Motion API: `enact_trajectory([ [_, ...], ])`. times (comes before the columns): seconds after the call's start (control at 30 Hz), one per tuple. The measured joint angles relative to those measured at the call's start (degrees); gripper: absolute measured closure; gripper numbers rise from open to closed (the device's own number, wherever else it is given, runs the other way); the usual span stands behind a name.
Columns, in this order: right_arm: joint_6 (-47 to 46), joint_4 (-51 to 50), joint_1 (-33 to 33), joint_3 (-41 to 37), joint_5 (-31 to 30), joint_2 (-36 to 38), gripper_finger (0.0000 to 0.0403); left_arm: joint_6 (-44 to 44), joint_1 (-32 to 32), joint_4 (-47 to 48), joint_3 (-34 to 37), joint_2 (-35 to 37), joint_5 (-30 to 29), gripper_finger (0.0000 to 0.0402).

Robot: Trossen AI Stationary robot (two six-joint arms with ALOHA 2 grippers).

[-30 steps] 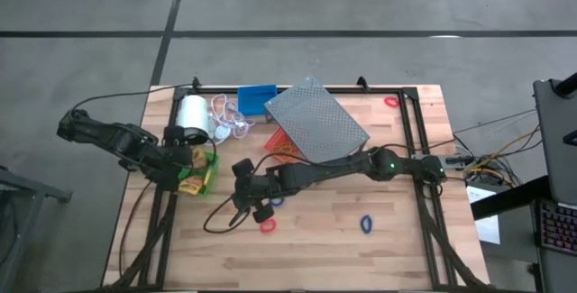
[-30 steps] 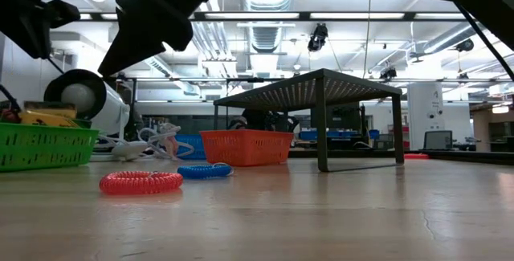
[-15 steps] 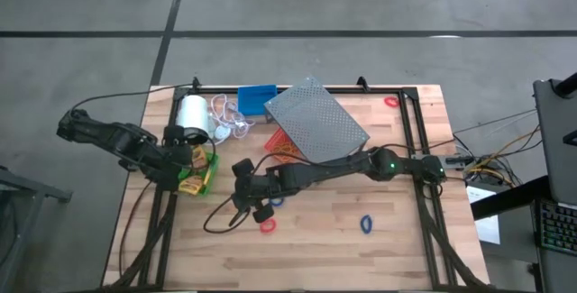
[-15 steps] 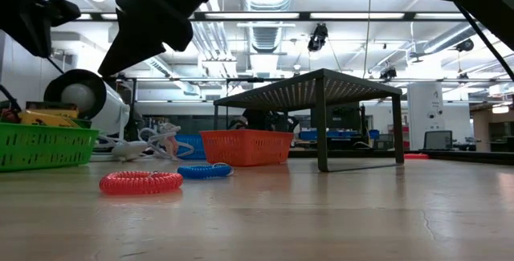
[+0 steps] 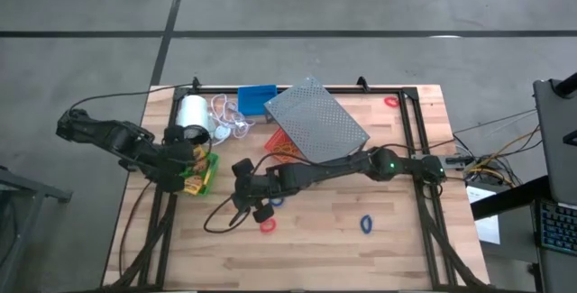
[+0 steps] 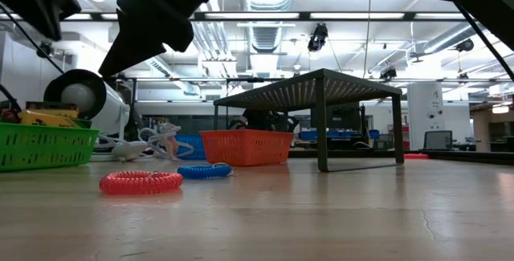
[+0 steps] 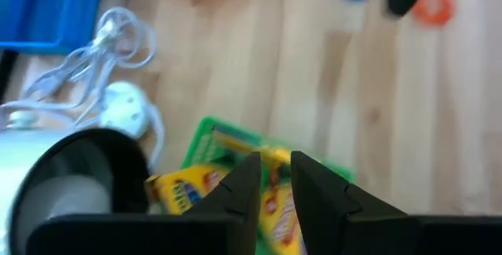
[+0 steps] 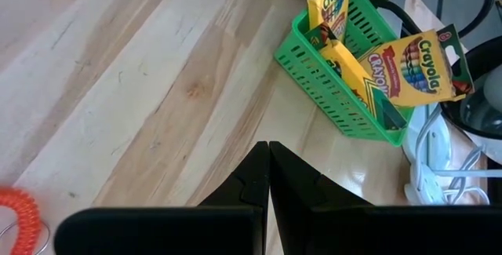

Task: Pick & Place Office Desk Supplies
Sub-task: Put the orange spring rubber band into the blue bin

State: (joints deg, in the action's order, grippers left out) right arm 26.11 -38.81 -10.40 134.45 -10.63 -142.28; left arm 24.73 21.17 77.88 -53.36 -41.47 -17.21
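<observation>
A green bin (image 5: 209, 172) (image 8: 314, 63) stands at the table's left with yellow-and-green crayon boxes in it. One box (image 8: 329, 0) stands on end, and another (image 8: 420, 63) leans over the rim toward the white roll. My left gripper (image 7: 273, 165) (image 5: 183, 169) hovers above this bin with its fingers a narrow gap apart. Nothing hangs from it in the low view. My right gripper (image 8: 267, 149) (image 5: 242, 201) is shut and empty above bare table, right of the bin. A red ring (image 5: 268, 226) and a blue ring (image 5: 275, 201) lie beside it.
The white roll (image 5: 191, 113) and its cord sit behind the green bin. A blue bin (image 5: 257, 99) stands at the far edge. A red-orange bin (image 5: 281, 144) stands partly under the grey rack (image 5: 315, 122). Another blue ring (image 5: 366, 224) lies near right, and a red ring (image 5: 390, 101) far right.
My left gripper has rolled at the wrist above the green bin and stands a little higher in the low view. The gap between its fingers looks the same. The crayon boxes and bin have kept their places.
</observation>
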Motion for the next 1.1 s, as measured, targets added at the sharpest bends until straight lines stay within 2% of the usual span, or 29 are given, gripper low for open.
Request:
enact_trajectory([
  [0.17,0.0,-0.2,0.1,0.0,0.0,0.0,0.0394,2.5,0.0,-3.9,-3.4,0.0,4.0,0.0327],
  [0.33,0.0,-0.4,0.1,0.0,-0.5,0.0,0.0394,7.6,0.0,-11.5,-6.8,0.0,4.9,0.0327],
  [0.53,-2.6,-3.2,0.1,0.0,-6.6,0.0,0.0394,8.3,0.0,-22.6,-8.4,0.0,4.8,0.0327],
  [0.7,-7.6,-7.7,0.0,0.0,-4.5,0.1,0.0394,6.1,0.0,-27.5,-8.3,-0.9,-1.0,0.0327],
  [0.93,-12.7,-10.7,-1.2,0.0,-2.8,0.4,0.0394,4.2,0.0,-28.0,-8.2,-4.3,-13.9,0.0327],
  [1.1,-14.5,-13.0,-1.9,0.0,-3.0,2.7,0.0394,-0.4,0.0,-31.3,-8.2,-5.2,-14.7,0.0327],
])
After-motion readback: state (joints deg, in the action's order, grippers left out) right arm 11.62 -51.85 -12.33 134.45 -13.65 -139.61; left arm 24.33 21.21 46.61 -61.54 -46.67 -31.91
